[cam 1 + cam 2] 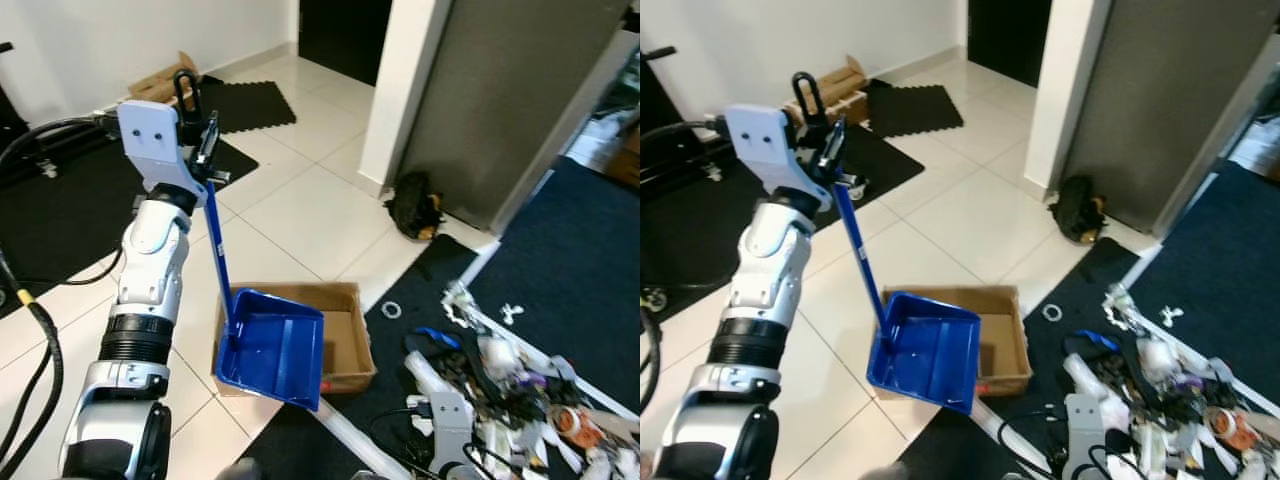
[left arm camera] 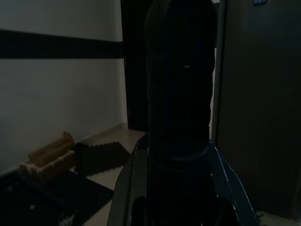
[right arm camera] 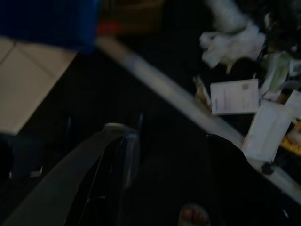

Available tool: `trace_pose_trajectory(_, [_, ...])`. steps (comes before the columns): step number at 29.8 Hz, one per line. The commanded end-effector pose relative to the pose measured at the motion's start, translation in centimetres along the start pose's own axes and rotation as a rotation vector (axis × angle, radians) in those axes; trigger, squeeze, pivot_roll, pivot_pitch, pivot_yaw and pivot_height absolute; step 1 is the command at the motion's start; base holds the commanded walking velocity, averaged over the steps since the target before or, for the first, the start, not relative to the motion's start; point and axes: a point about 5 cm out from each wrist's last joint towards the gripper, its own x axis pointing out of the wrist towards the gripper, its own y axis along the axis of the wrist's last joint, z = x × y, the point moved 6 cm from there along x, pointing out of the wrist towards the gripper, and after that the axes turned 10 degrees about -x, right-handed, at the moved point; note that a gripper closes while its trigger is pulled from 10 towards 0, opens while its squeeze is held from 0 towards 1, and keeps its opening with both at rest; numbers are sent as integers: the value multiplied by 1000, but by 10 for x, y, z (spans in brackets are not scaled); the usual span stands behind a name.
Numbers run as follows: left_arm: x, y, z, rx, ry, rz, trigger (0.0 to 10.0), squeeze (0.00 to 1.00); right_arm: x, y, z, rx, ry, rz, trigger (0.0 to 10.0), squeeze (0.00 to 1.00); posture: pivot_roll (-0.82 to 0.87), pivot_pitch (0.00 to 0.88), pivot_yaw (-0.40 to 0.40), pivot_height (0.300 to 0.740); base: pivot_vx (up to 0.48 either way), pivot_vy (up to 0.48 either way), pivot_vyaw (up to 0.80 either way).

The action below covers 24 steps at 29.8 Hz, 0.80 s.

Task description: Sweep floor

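A blue dustpan (image 1: 275,350) on a long blue handle (image 1: 216,240) hangs tilted, its pan over the near left corner of an open cardboard box (image 1: 352,296) on the floor. My left gripper (image 1: 200,135) is raised at the left, shut on the top of that handle. A white pole (image 1: 345,425) lies slanting across the dark mat just in front of the box; it is also seen as the pale pole (image 3: 155,80) in the dim, blurred right wrist view, where my right gripper (image 3: 174,160) hovers low over the mat.
Scattered litter, papers and cables (image 1: 505,390) cover the dark mat at the right. A black bag (image 1: 415,205) sits against the grey door (image 1: 510,100). Black mats (image 1: 240,105) and a cardboard piece (image 1: 160,85) lie at the back left, and white tiles (image 1: 300,215) are in between.
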Motion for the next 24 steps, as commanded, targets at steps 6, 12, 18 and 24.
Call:
trace_pose_trajectory(6, [2,6,10,-1,-25,24,10000,0,-2,-6,4,9,-9,-19,10000,0,97,61,-2,740,-336,0,0])
trace_pose_trajectory(12, [2,4,20,-20,-49,21,10000,0,-2,-6,5,14,-15,-18,10000,0,91,56,2,740,-137,0,0])
trace_pose_trajectory(18, [1,2,25,-33,-62,16,10000,0,-2,-7,4,21,-16,-21,10000,0,92,57,7,740,-320,0,0])
trace_pose_trajectory(24, [1,1,27,-36,-66,10,10000,0,-2,-9,2,19,-14,-28,10000,0,93,60,8,740,-480,0,-84])
